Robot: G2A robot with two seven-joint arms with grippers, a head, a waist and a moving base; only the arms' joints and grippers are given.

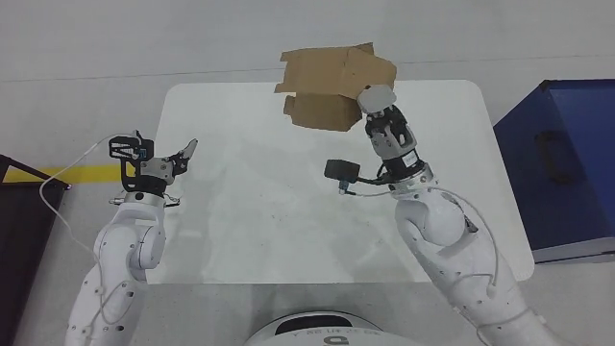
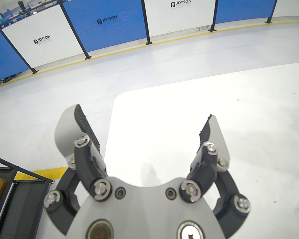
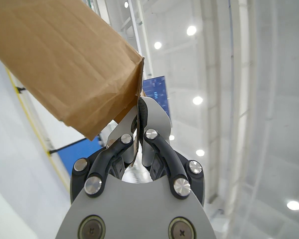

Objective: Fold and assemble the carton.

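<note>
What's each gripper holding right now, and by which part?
The right gripper pinches the brown cardboard carton by a flap edge; left gripper is open, empty.

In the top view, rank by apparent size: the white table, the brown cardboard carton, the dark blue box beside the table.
1. White rounded table.
2. Dark blue box, cut by the edge.
3. Brown cardboard carton, held nearer the camera yet smallest.

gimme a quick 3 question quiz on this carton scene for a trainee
1. True or false: the left tool is shut on the carton.
2. The right tool grips the carton by: A) a cardboard edge, B) a handle, C) a strap.
3. Fill in: the open tool hangs over the ___ side of the table.
Key: 1 false; 2 A; 3 left.
</note>
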